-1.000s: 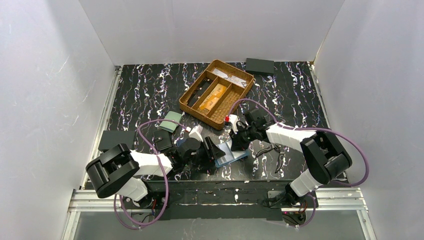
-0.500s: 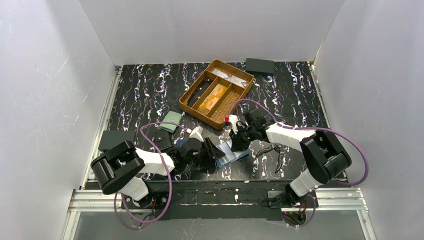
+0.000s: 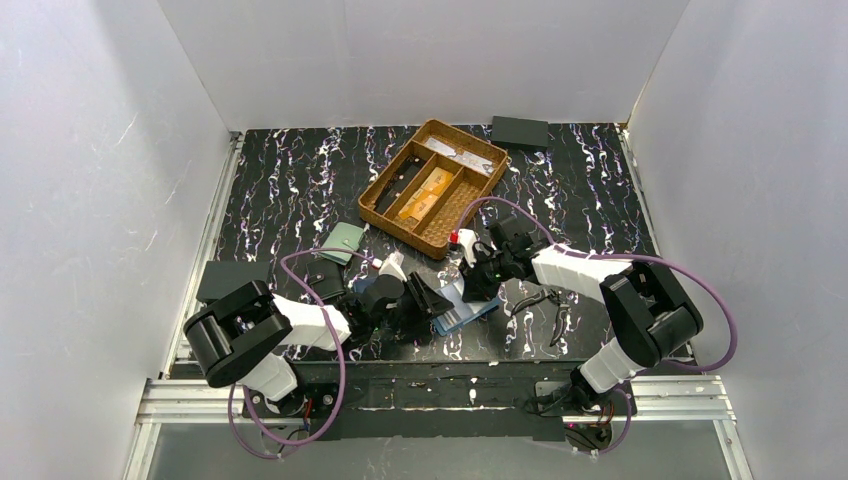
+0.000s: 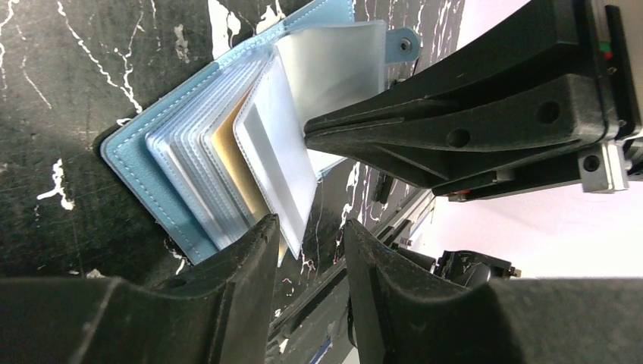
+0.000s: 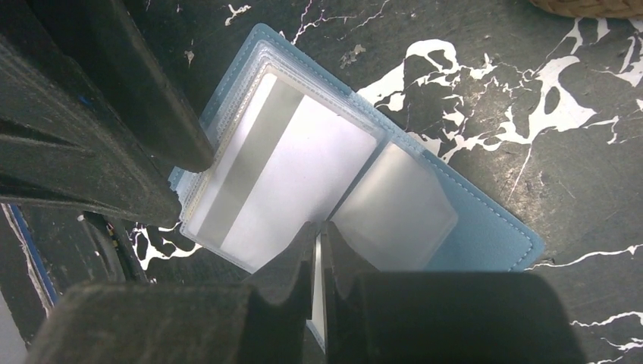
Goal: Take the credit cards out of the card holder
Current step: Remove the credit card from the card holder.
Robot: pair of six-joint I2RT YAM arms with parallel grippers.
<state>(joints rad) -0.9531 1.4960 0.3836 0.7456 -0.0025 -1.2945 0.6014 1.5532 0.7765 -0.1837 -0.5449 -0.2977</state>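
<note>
The light blue card holder (image 3: 466, 309) lies open on the black table, its clear sleeves fanned. An orange-gold credit card (image 4: 228, 162) shows edge-on between sleeves; a pale striped card (image 5: 282, 168) fills the top sleeve. My right gripper (image 5: 319, 236) is shut on one clear sleeve near the spine, seen from the left wrist as a black wedge (image 4: 455, 129). My left gripper (image 4: 309, 230) is open at the holder's near edge, the sleeves' corner (image 4: 292, 227) against one fingertip. In the top view the left gripper (image 3: 432, 300) and right gripper (image 3: 478, 283) flank the holder.
A wicker tray (image 3: 397, 226) with orange cards stands behind. A pale green wallet (image 3: 347, 242) and a dark wallet (image 3: 325, 283) lie left of the holder. Black pads sit at far back (image 3: 519, 131) and left (image 3: 232, 278). A black-handled tool (image 3: 540, 300) lies right.
My left gripper has narrowed and crept right toward the holder's near edge. The right gripper has kept its hold on the sleeve.
</note>
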